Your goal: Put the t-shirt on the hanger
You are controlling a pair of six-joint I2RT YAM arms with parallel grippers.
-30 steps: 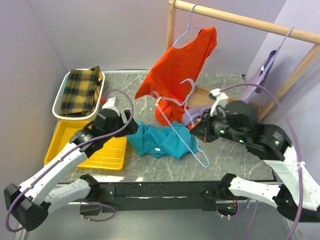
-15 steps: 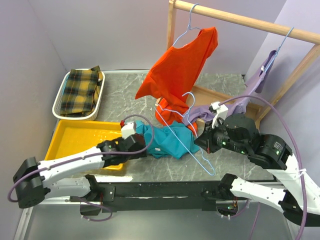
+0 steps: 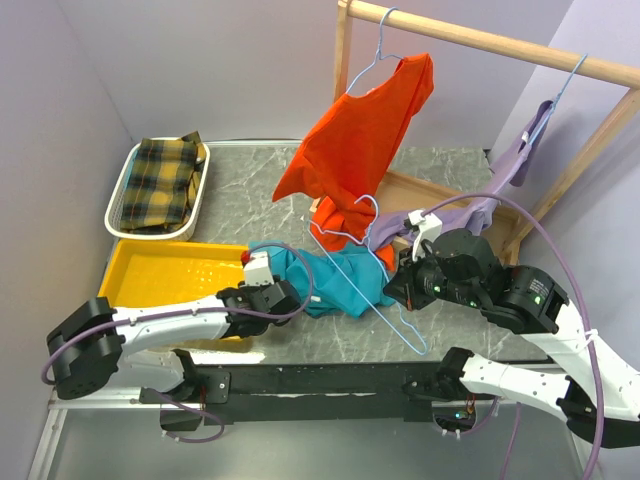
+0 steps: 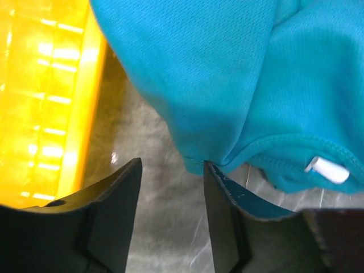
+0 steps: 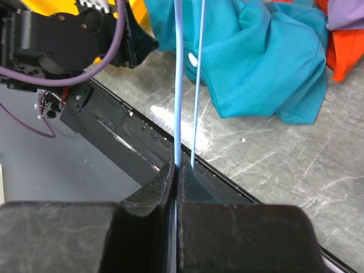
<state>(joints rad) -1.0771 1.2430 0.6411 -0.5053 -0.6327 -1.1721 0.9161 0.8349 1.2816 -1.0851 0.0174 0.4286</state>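
The teal t-shirt [image 3: 335, 280] lies crumpled on the marble table, near the front. My right gripper [image 3: 393, 288] is shut on the pale-blue wire hanger [image 3: 402, 325] and holds it tilted over the shirt's right side. In the right wrist view the wire [image 5: 178, 85] runs up from my closed gripper [image 5: 177, 165], with the t-shirt [image 5: 256, 57] beyond it. My left gripper [image 3: 287, 297] is low at the shirt's left edge. In the left wrist view it [image 4: 170, 170] is open, with the shirt's hem [image 4: 227, 74] just ahead of the fingertips and touching the right one.
A yellow tray [image 3: 170, 275] lies left of the shirt and shows in the left wrist view [image 4: 40, 102]. A white basket [image 3: 125, 190] with plaid cloth stands behind it. A wooden rack [image 3: 480, 40] holds an orange shirt [image 3: 360, 130] and a lilac shirt [image 3: 510, 160] on hangers.
My left arm has dropped from above the tray to table level at the shirt's left edge. My right gripper has shifted the hanger slightly left and down.
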